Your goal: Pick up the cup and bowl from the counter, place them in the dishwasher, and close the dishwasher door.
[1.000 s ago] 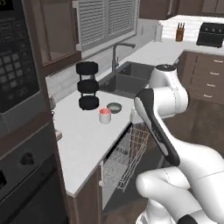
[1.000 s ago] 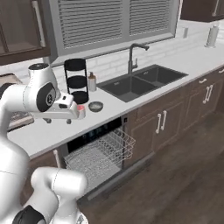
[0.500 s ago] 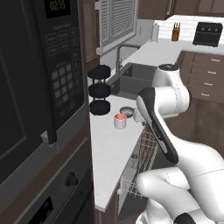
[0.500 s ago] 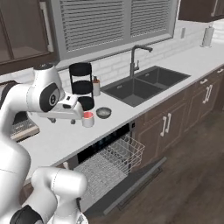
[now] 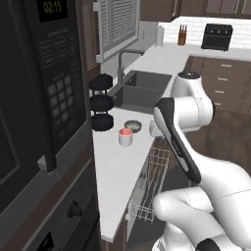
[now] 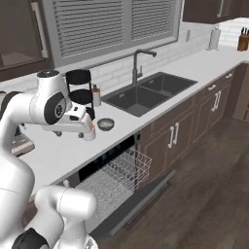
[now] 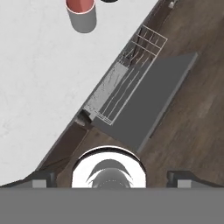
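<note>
The cup (image 5: 126, 137), white with a red-pink inside, stands on the pale counter (image 5: 115, 171), and the grey bowl (image 5: 132, 126) sits just behind it. In the right base view my hand partly covers the cup (image 6: 89, 134), with the bowl (image 6: 105, 124) to its right. My gripper (image 7: 111, 178) is open and holds nothing. It hangs over the counter's front edge, and the cup (image 7: 81, 15) lies well ahead of it. The dishwasher (image 6: 109, 160) is open. Its white wire rack (image 6: 116, 175) is slid out over the lowered dishwasher door (image 6: 141, 202).
Three stacked black round things (image 5: 102, 109) stand behind the cup, beside a small bottle (image 6: 96, 96). The dark double sink (image 6: 146, 92) and faucet (image 6: 138, 61) lie further along. A tall black oven and microwave column (image 5: 34, 122) stands close on the left. Wood floor (image 6: 209, 185) surrounds the open door.
Both base views have shifted as the base drove, so the oven column looms larger on the left. The cup and bowl stay where they were on the counter. The gripper stays open.
</note>
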